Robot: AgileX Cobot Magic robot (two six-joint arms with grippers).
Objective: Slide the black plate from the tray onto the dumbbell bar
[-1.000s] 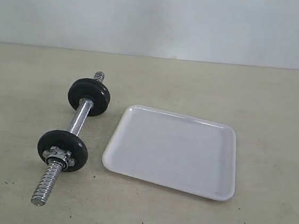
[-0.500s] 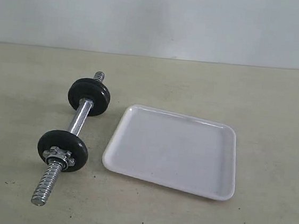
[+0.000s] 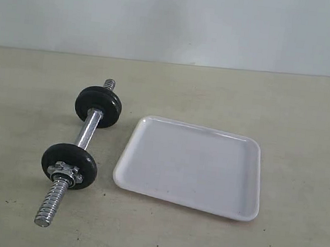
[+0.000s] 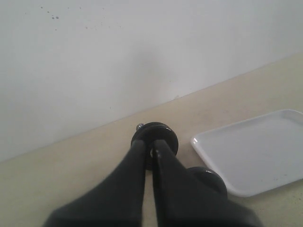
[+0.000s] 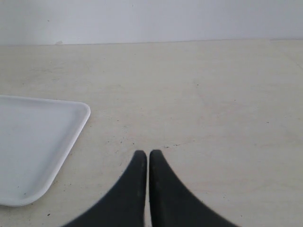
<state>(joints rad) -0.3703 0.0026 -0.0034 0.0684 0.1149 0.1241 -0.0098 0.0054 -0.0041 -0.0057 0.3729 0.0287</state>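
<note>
On the beige table (image 3: 284,112), the dumbbell bar (image 3: 87,128) lies at the left. It carries three black plates, two far plates (image 3: 99,108) and a near plate (image 3: 69,165), the latter backed by a silver star nut (image 3: 65,173). Just beside it to the right sits the white tray (image 3: 190,161). The left gripper (image 4: 150,146) hangs fingers pressed together, gripping nothing, with the bar beyond. The right gripper (image 5: 147,156) is likewise pinched closed over bare table beside the tray.

Both pairs of jaws are black, smooth, seemingly plastic, curving inward to narrow tips.
</note>
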